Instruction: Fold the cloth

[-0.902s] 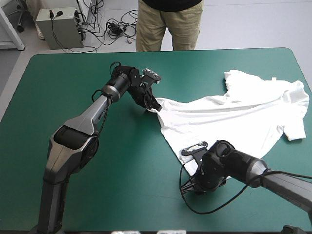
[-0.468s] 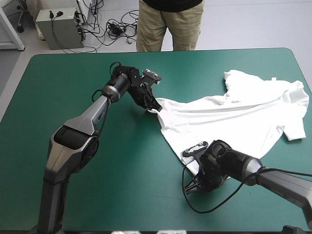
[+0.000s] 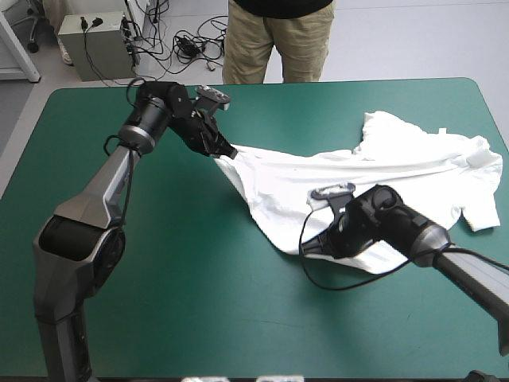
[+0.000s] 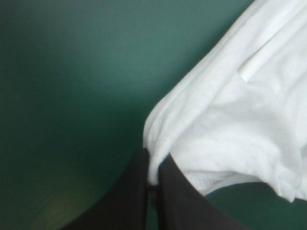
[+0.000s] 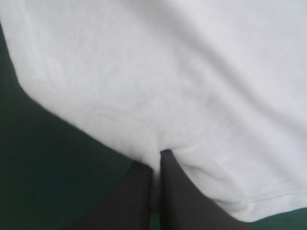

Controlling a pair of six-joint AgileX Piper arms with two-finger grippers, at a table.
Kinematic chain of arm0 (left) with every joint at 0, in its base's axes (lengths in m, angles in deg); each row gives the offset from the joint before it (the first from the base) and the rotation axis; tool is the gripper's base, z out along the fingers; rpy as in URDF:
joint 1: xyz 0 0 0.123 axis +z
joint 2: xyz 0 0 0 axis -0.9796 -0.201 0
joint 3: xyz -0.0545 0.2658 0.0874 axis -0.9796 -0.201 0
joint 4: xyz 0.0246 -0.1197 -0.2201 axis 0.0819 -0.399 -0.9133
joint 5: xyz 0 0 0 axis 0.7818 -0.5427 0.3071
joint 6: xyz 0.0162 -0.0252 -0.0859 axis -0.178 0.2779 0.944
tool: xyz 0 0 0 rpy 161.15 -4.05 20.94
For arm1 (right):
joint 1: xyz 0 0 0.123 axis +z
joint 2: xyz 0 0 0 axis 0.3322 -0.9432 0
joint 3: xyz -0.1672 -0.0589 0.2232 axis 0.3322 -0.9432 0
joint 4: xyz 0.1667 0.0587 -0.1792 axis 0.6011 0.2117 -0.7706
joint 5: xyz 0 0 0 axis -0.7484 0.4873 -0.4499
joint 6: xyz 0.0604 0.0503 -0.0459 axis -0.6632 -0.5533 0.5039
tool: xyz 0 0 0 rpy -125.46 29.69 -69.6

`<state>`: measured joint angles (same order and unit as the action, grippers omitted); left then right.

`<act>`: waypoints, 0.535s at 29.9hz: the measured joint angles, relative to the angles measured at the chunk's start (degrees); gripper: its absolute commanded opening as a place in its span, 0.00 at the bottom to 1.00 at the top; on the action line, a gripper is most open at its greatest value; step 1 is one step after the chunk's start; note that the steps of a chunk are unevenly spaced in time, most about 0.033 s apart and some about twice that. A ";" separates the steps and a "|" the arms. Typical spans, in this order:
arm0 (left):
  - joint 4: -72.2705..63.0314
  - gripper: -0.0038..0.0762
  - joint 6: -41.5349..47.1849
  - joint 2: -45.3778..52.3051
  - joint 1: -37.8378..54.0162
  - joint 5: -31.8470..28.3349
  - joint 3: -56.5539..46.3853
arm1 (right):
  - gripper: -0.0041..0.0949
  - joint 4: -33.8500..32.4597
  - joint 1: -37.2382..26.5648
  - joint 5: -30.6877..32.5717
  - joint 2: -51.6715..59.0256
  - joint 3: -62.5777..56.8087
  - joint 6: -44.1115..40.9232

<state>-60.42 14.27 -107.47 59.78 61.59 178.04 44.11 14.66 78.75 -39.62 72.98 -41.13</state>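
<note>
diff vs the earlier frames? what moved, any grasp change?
The left gripper dragged its T-shirt corner toward the far left of the table. The right gripper drew the hem away from the near edge. Grasp change: the right has closed, the left stays shut on the T-shirt, and its right end barely moved.
</note>
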 measured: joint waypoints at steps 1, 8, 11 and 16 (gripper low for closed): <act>0.08 0.04 0.19 1.55 0.36 0.11 0.00 | 0.02 0.05 -1.16 0.52 0.05 2.73 0.86; 1.03 0.04 3.59 11.26 1.07 1.04 0.00 | 0.02 0.05 -8.36 4.77 0.05 22.98 6.24; 2.37 0.04 6.00 15.74 1.07 1.16 0.00 | 0.02 0.05 -10.98 7.94 0.05 31.63 9.03; 3.89 0.04 9.40 23.94 1.30 1.21 0.19 | 0.02 -1.27 -13.52 12.16 0.05 45.93 12.49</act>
<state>-56.53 23.67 -83.53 61.08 62.79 178.22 42.83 1.14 90.92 -39.57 118.90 -28.64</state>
